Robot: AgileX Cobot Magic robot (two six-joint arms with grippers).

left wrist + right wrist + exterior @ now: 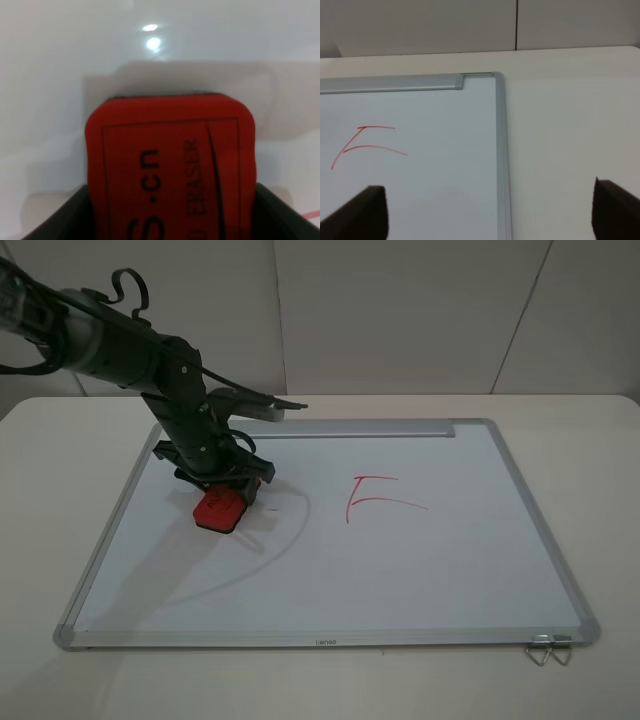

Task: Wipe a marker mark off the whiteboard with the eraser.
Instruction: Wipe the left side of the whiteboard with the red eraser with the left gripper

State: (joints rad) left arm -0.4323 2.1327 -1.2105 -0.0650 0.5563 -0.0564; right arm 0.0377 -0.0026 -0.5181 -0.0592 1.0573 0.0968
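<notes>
The whiteboard lies flat on the table. My left gripper is shut on the red eraser, which rests on the board's left half. The left wrist view shows the eraser held between dark fingers. No three-bar "E" mark is visible. Only a tiny red stroke shows just right of the eraser. A red two-bar "F"-like mark sits at the board's middle, well right of the eraser. My right gripper is open, aimed toward the board's far right corner and out of the exterior view.
A silver tray strip runs along the board's far edge. A faint grey curved smear lies right of the eraser. A metal binder clip hangs at the front right corner. The "F"-like mark also shows in the right wrist view.
</notes>
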